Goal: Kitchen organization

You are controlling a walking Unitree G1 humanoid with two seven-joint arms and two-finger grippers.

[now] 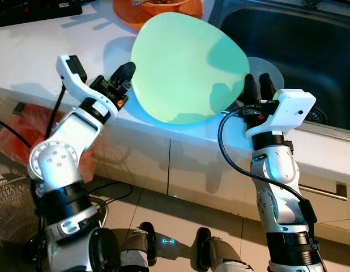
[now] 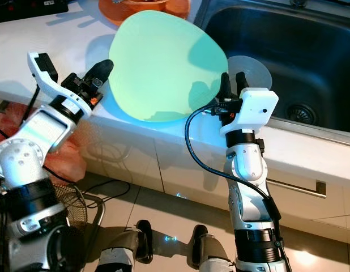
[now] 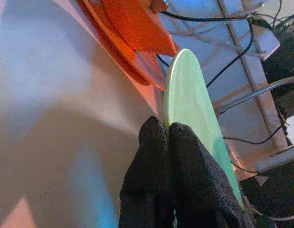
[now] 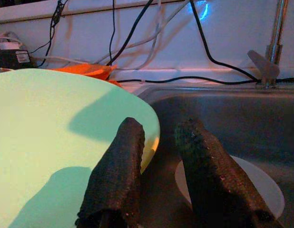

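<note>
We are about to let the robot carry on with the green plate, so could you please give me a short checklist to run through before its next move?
1. Left tool clamped on the green plate: ok; the left wrist view shows its fingers pinched on the plate's rim.
2. Right tool gripping the plate: not ok; fingers apart, plate edge beside one finger only.
3. Plate lifted off the white counter: ok; it is tilted above the counter edge.
4. Sink free for the plate: not ok; a pale round dish already lies in it.
5. Orange dish clear of the plate: cannot tell; the two overlap in the head views.
</note>
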